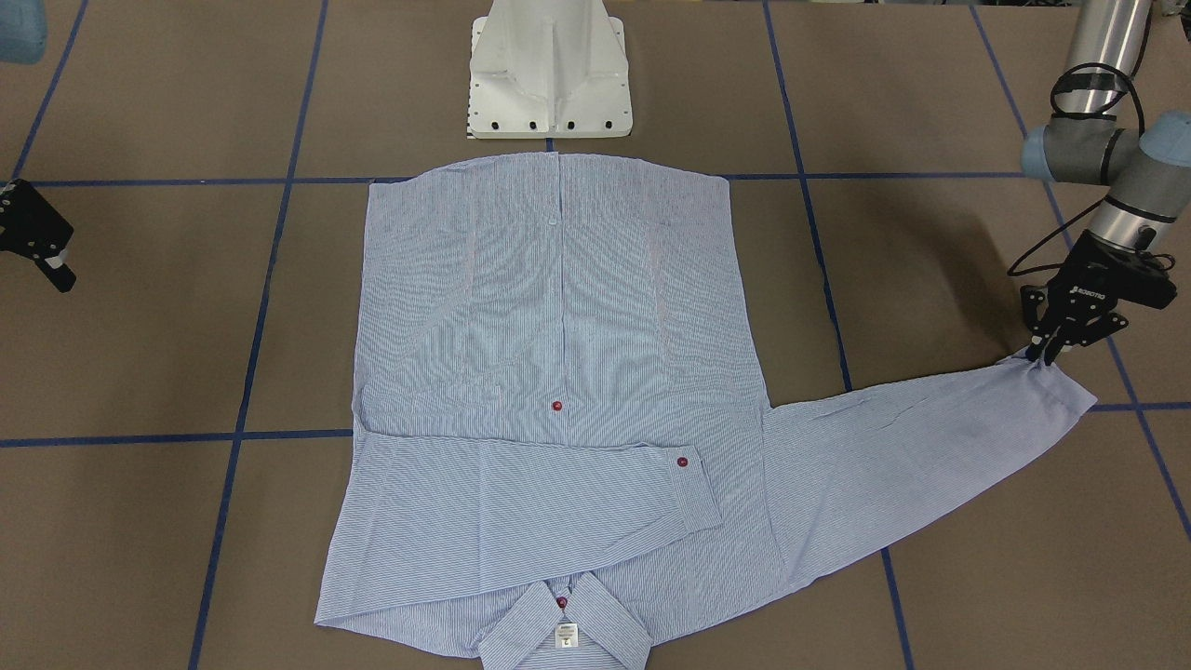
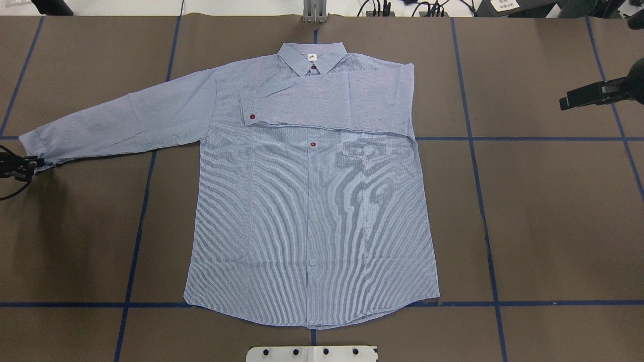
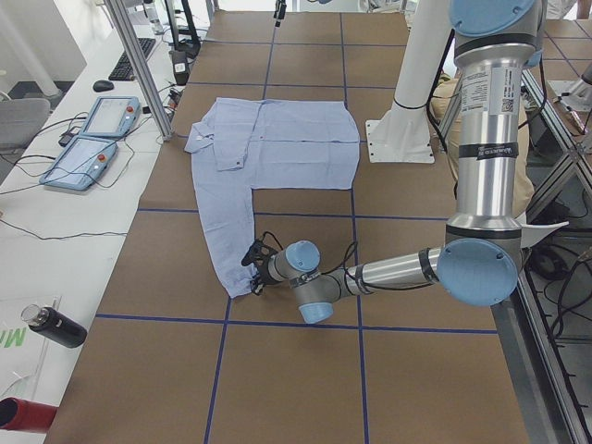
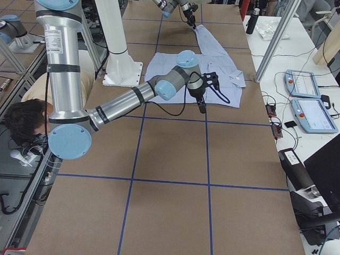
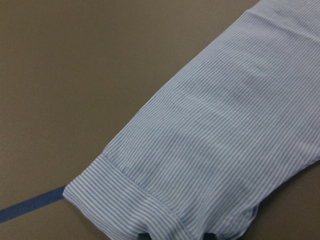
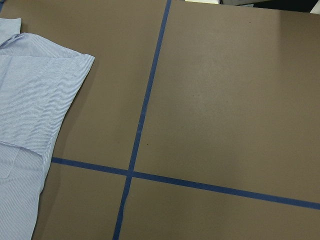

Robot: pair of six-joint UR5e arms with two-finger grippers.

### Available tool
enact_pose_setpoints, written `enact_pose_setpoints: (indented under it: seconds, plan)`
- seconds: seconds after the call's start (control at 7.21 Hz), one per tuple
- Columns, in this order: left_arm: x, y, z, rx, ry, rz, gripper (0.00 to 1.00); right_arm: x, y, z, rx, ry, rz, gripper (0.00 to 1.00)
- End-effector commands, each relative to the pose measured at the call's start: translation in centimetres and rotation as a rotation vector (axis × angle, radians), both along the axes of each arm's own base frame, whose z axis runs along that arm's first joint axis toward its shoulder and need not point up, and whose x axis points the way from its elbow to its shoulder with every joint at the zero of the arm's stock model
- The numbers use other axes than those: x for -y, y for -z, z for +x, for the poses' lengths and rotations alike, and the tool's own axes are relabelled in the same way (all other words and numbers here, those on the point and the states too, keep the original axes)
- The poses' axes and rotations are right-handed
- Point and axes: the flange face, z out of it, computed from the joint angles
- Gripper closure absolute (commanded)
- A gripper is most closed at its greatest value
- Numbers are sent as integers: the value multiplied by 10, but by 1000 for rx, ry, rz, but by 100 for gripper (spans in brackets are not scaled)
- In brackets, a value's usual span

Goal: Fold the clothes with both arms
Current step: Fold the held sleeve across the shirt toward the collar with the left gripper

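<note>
Left pincer grips the outstretched sleeve cuff of the shirt.

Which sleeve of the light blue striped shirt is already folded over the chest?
The robot's right-side sleeve lies folded across the chest of the light blue striped shirt. The other sleeve stretches outward, its cuff pinched in the left gripper.

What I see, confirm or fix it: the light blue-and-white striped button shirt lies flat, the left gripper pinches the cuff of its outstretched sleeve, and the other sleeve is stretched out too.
Wrong on the other sleeve: the overhead exterior view shows it folded across the chest. The light blue-and-white striped button shirt does lie flat, and the left gripper pinches the cuff of its outstretched sleeve.
</note>
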Motion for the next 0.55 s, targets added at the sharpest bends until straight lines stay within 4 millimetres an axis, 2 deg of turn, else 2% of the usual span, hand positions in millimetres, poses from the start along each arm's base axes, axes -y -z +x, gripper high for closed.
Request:
enact_pose_setpoints:
  seconds: [0.0,0.14,0.28,0.42]
  plan:
    - [1,12,2,-16,-20,19,100,0,0,-1,1,1,-1,0]
    - [1,27,5,-67,-105,7,100,0,2,-1,4,-3,-2,0]
    - [23,40,-24,-94,-86,-13,100,0,3,-1,9,-8,-5,0]
    - [52,72,-30,-108,-86,-39,100,0,4,-1,11,-10,-5,0]
